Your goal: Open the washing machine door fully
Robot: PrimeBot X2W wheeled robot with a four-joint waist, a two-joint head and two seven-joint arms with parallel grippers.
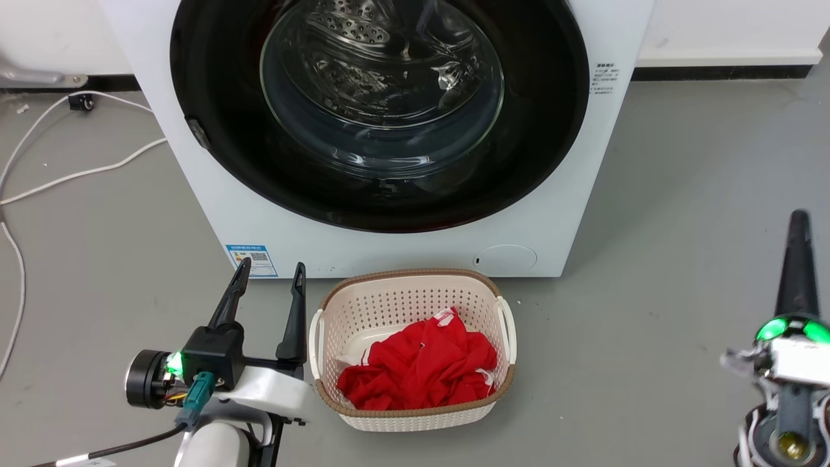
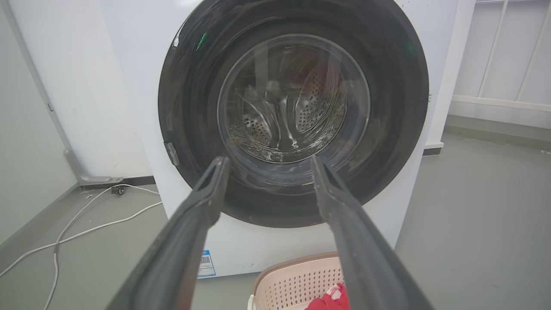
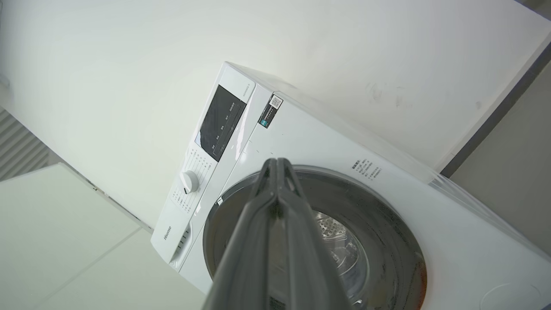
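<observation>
Black glass door [image 1: 214, 143] sits shut, flush in the washing machine [image 1: 363, 250]. Opening looks not yet begun: left gripper [image 1: 272, 267], spread wide, hovers low before the machine; right gripper [image 1: 799, 217], pinched closed, hangs off its right. Next, likely hook the door's left-edge catch [image 1: 196, 131].

In the head view the top edge cuts the washing machine [image 1: 402, 240] off, so the upper part of the door [image 1: 214, 130] is out of frame. The print on the label [image 1: 604, 79] right of the door and on the blue sticker [image 1: 253, 258] is too small to read. The right gripper [image 1: 799, 220] is blurred at the near right, its wrist cropped by the bottom edge. A white cable [image 1: 84, 172] runs off the left edge. A red cloth [image 1: 421, 366] hides much of the basket [image 1: 402, 301] floor. In the right wrist view the pressed-together fingers [image 3: 258, 258] cover part of the door, and the bottom edge crops more.
</observation>
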